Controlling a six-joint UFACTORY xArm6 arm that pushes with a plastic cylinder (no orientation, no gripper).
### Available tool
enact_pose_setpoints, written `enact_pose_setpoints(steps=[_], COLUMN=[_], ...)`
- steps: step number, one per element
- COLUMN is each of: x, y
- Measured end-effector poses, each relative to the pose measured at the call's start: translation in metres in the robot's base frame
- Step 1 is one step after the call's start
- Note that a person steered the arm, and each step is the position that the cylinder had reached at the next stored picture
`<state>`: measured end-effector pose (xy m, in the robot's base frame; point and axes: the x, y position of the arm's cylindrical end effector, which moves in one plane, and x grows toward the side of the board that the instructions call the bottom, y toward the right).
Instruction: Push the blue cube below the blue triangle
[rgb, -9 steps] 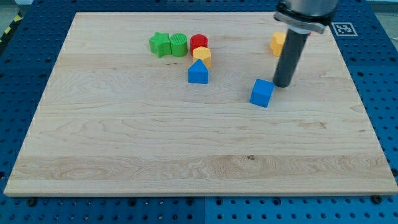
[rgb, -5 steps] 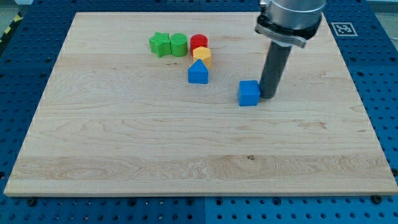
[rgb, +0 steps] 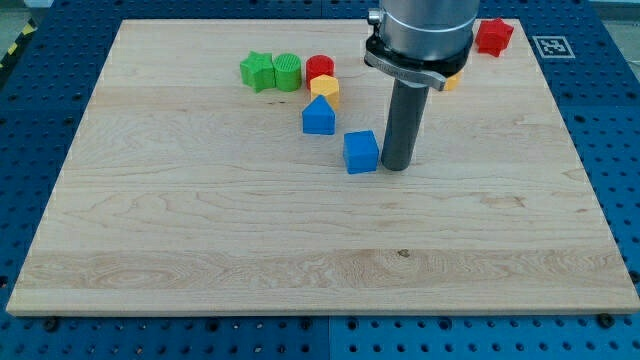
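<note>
The blue cube (rgb: 361, 152) lies near the middle of the wooden board, just below and to the right of the blue triangle (rgb: 318, 117). My tip (rgb: 396, 166) stands right against the cube's right side. The dark rod rises from there to the arm's grey body at the view's top.
Above the blue triangle sit a yellow block (rgb: 325, 89) and a red cylinder (rgb: 319, 68). A green star (rgb: 257, 71) and a green cylinder (rgb: 287, 71) lie to their left. A red block (rgb: 493, 35) lies at the top right; a yellow block (rgb: 454, 79) peeks from behind the arm.
My tip has moved left, pushing the blue cube left toward the blue triangle. The red block at the top right has come into sight as the arm moved off it.
</note>
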<state>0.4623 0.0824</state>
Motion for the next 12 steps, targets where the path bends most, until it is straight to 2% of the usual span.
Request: enact_pose_setpoints(steps=[2,3,4,5,12], x=[-0.01,-0.001,0.029,0.032,-0.001], y=[-0.046,-0.041,-0.042,-0.062,-0.058])
